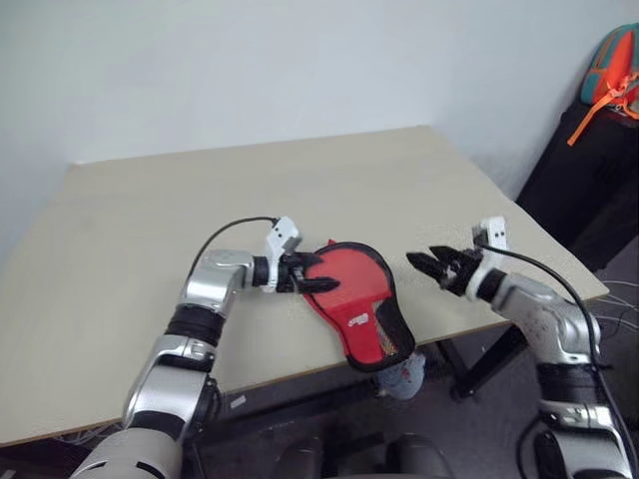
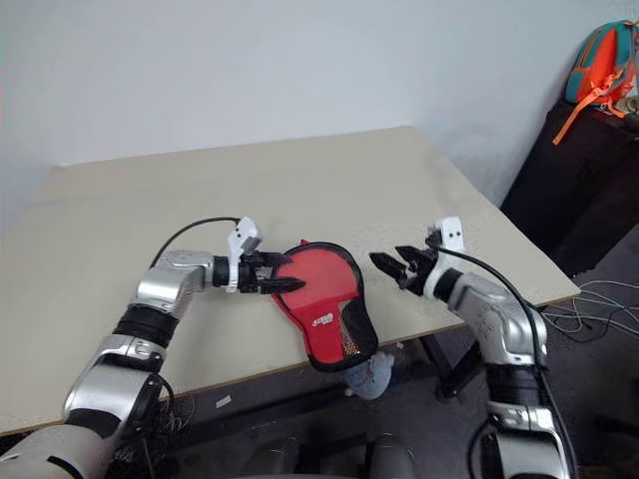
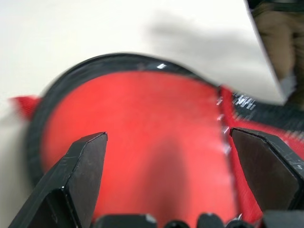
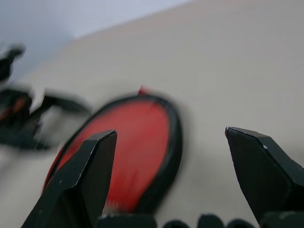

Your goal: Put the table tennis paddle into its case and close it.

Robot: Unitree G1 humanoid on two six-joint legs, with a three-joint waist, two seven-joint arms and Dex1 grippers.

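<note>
The left gripper has its two black fingers spread wide, clamped on nothing, hovering at the left edge of the red fabric, paddle-shaped case with black piping. The right gripper also stands with its fingers apart and empty, a little right of the case with bare bench between them.

The case lies at the centre of the head views, near the front edge of the pale beige bench, its round end toward the wall and its narrow end, with the small white logo and mesh panel, jutting past the bench edge. The table tennis paddle cannot be made out as a separate thing; judging by the full, flat shape of the case and no bat lying on the bench, it seems to be inside already. The black piping runs unbroken round the round end, so the case looks mostly shut, but whether the zip is drawn fully closed cannot be told. With both grippers empty, the job appears at or near its end; at most a last stretch of zip remains.

The left wrist view shows the red face close up, with a seam or zip line toward its right side and the bench edge beyond. The right wrist view shows the round end from the other side, with the left gripper blurred at upper left. The head views show the overhang and an orange and teal backpack at upper right.
</note>
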